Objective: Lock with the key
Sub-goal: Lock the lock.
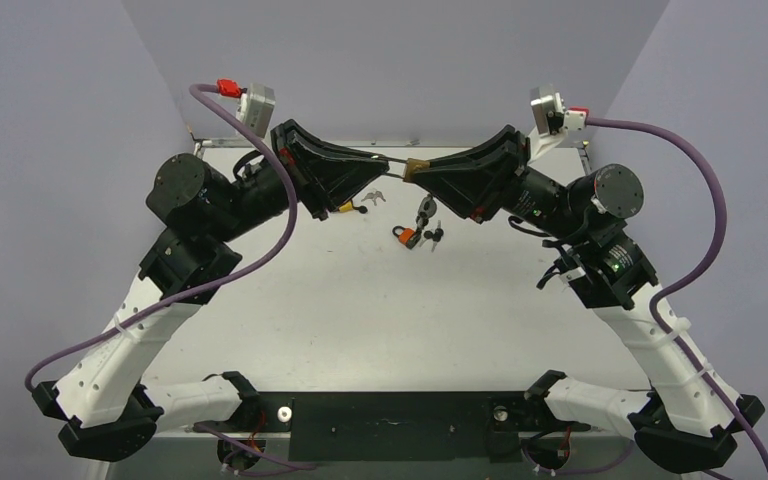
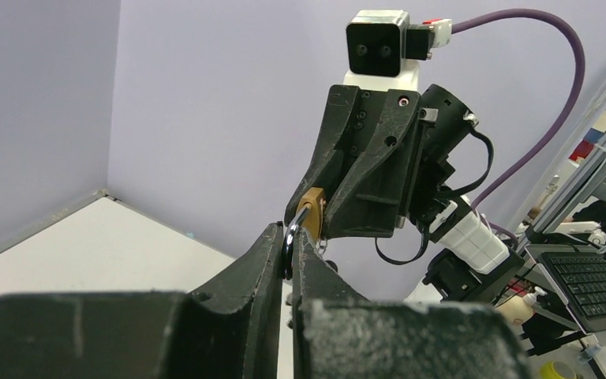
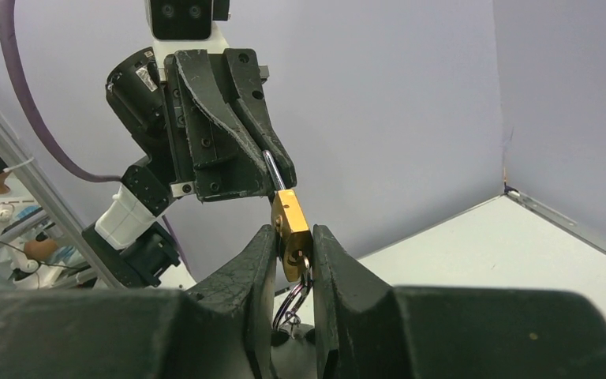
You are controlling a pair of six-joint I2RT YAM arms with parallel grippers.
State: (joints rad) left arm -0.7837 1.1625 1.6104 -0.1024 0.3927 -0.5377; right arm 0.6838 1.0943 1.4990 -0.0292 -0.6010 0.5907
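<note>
1. Over the pale bench [image 1: 380, 300], between lilac walls, holding the brass padlock [image 1: 415, 168] aloft between both arms, well clear of the surface.
2. Pinching the shackle [image 3: 271, 170] with the left pincer [image 2: 288, 237], pressed together on the steel loop.
3. Clamping the padlock's body with the right pincer [image 3: 292, 245], with a key ring [image 3: 290, 304] dangling just below; unable to tell about any key seated in the keyhole.
4. Judging from this: bracing the lock, with the locking itself not yet done.
5. Likely calling next for firm grips on both sides, pushing shackle and body together in 1 straight line, then turning a key without twisting the lock loose.
6. Lying on the bench below, close together: an orange padlock [image 1: 403, 236] and loose keys [image 1: 373, 197].
</note>
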